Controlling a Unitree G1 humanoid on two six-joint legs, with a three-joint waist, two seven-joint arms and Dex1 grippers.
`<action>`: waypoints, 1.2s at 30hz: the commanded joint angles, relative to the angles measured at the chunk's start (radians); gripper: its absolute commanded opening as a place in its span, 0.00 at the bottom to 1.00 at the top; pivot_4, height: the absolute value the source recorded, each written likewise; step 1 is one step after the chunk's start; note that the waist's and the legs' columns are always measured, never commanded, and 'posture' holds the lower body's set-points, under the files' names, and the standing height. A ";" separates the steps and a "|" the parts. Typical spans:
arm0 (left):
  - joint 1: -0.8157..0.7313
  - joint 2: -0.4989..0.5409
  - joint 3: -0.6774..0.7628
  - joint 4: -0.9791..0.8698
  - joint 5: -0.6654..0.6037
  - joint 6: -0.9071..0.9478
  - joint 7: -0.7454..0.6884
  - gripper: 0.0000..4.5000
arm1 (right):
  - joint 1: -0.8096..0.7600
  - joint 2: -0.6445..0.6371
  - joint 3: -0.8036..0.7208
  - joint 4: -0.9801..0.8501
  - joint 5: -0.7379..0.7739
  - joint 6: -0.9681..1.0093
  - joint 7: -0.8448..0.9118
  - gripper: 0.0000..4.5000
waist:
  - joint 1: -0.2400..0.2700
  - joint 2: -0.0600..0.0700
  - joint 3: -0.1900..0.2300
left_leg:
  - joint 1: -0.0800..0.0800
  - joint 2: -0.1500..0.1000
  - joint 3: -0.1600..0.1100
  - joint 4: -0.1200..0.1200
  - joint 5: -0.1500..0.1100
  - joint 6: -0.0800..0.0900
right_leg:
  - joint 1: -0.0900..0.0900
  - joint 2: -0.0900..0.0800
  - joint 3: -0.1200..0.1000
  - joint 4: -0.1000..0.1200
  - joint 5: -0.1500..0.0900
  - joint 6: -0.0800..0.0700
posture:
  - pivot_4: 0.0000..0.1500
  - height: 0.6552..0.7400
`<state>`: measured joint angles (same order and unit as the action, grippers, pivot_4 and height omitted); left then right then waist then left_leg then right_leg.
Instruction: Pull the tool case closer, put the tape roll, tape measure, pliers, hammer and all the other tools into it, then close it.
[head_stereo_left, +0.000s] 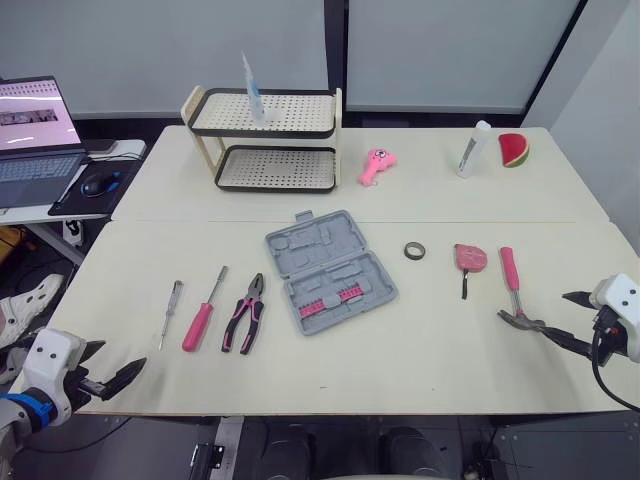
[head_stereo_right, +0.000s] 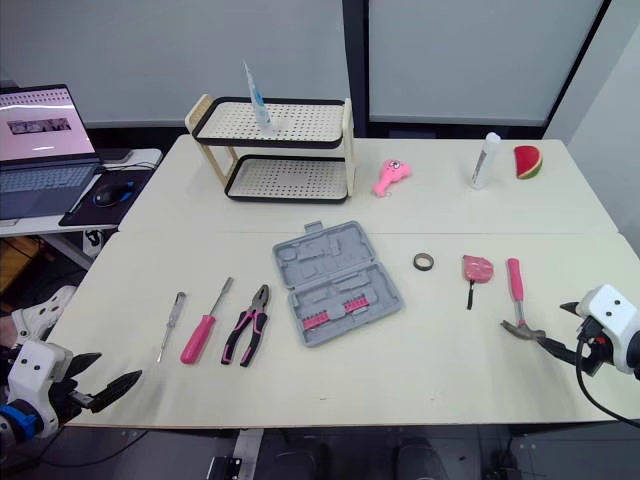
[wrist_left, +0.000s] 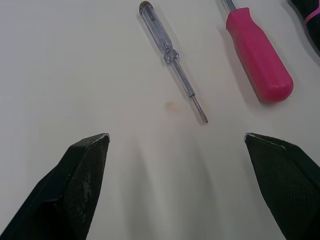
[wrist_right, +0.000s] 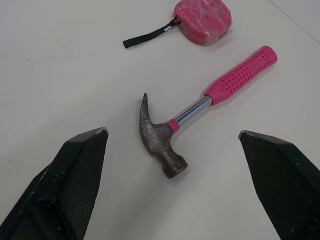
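The grey tool case (head_stereo_left: 330, 270) lies open and flat at the table's middle, with pink bits in its near half. Right of it are the tape roll (head_stereo_left: 415, 250), the pink tape measure (head_stereo_left: 470, 258) and the pink-handled hammer (head_stereo_left: 512, 285). Left of it lie the pliers (head_stereo_left: 245, 313), a pink screwdriver (head_stereo_left: 203, 315) and a clear screwdriver (head_stereo_left: 170, 312). My left gripper (wrist_left: 177, 137) hovers open at the near left edge, just short of the clear screwdriver (wrist_left: 172, 57). My right gripper (wrist_right: 172, 132) is open above the hammer head (wrist_right: 162, 142), holding nothing.
A two-tier rack (head_stereo_left: 265, 125) with a tube on top stands at the back. A pink toy (head_stereo_left: 377, 165), a white bottle (head_stereo_left: 473, 148) and a watermelon-slice toy (head_stereo_left: 513, 150) lie at the far right. A laptop (head_stereo_left: 35, 125) and mouse (head_stereo_left: 100, 183) sit on a side table at left.
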<state>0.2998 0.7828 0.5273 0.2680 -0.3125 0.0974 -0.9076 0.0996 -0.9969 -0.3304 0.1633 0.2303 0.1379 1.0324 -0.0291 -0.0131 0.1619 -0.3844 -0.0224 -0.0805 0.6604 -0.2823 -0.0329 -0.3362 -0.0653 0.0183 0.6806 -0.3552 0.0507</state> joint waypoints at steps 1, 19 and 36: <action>0.015 0.006 0.040 -0.026 -0.015 -0.019 0.009 1.00 | -0.010 -0.006 -0.020 -0.015 -0.012 -0.034 -0.018 0.99 | 0.000 0.000 0.000 | 0.000 0.000 0.000 0.000 0.000 0.000 | 0.000 0.000 0.000 0.000 0.000 0.000 | 1.00 0.87; -0.221 -0.050 -0.277 -0.473 -0.045 0.272 0.094 0.59 | -0.498 0.085 0.344 -0.278 -0.042 0.245 -0.042 0.44 | 0.000 0.000 0.000 | -0.001 0.000 -0.001 0.001 0.000 0.000 | 0.000 0.000 -0.001 0.000 0.000 0.000 | 1.00 0.87; -0.677 -0.159 -0.639 -0.100 0.201 0.293 0.122 0.00 | -0.994 0.480 0.732 0.378 -0.383 0.100 -0.147 0.00 | -0.009 0.000 0.000 | -0.015 -0.001 -0.001 0.005 0.005 -0.009 | -0.018 0.006 -0.001 0.010 0.000 0.000 | 1.00 0.87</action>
<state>-0.3626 0.6181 -0.1158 0.1576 -0.1326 0.4038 -0.7956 -0.8626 -0.5198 0.4132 0.4907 -0.1291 0.2835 0.9049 -0.0379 -0.0133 0.1622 -0.3988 -0.0230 -0.0811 0.6653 -0.2770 -0.0415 -0.3542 -0.0591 0.0167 0.6909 -0.3550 0.0506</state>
